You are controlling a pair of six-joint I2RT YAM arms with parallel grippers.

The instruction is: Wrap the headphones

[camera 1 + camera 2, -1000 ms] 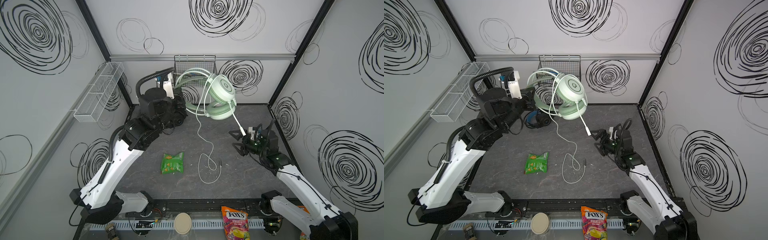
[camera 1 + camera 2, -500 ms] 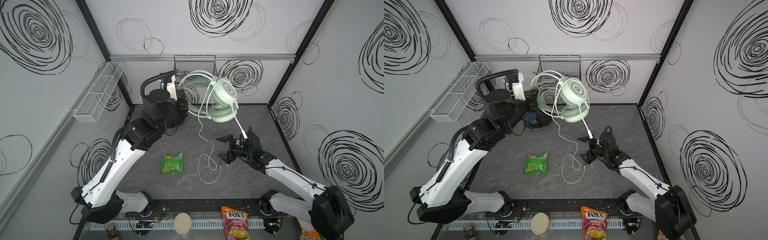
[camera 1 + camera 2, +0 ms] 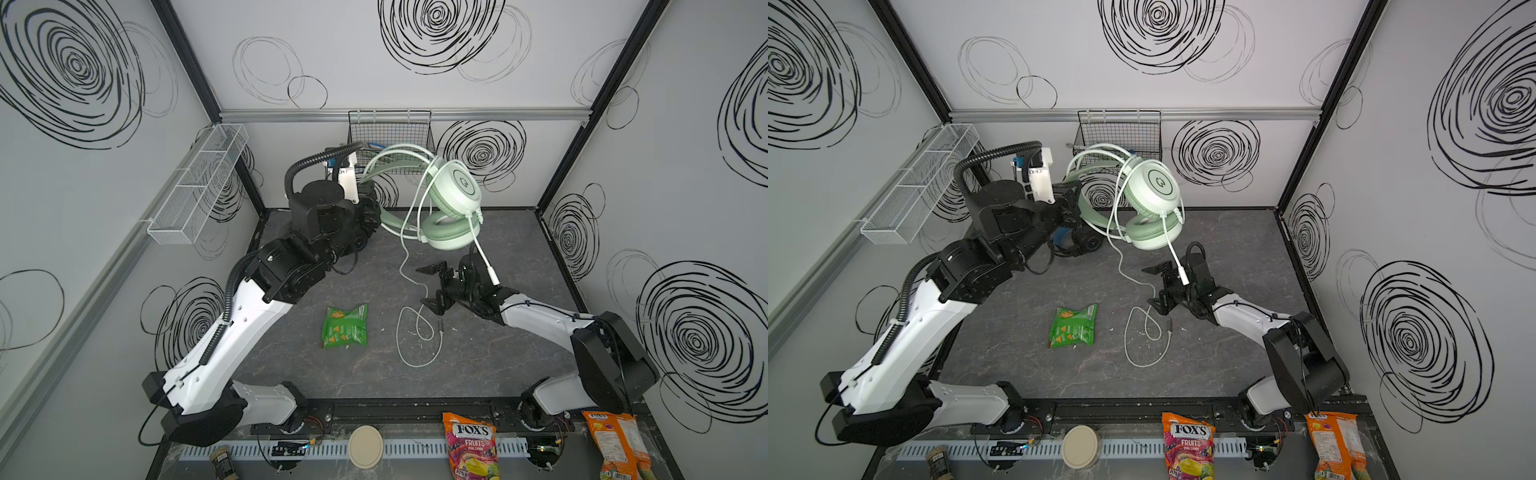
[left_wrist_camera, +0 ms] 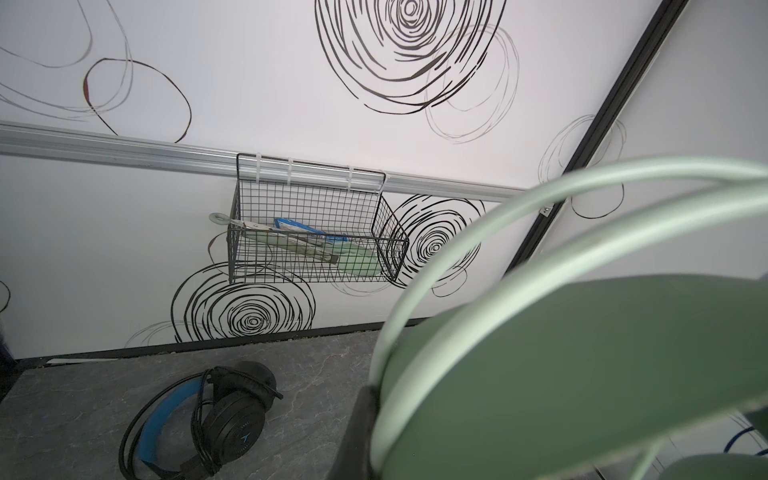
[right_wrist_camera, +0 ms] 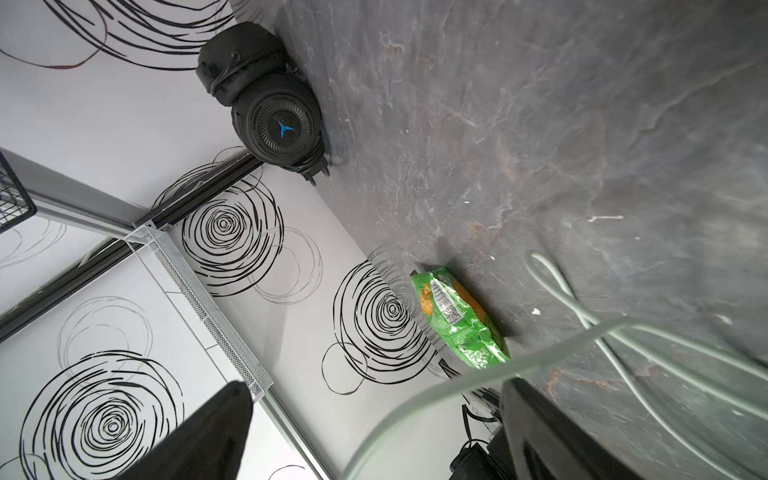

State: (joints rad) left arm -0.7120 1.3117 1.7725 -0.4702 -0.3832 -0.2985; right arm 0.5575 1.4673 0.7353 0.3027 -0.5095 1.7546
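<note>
step: cable capture. left gripper [image 3: 371,196] clamped on green headset [image 3: 455,191] headband. right gripper [image 3: 427,286] jaws apart, cable [image 3: 417,366] crossing between them. next: close on cable, then wind.

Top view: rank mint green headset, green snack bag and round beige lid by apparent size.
1. mint green headset, held up nearer the camera.
2. green snack bag.
3. round beige lid, only slightly smaller.
</note>
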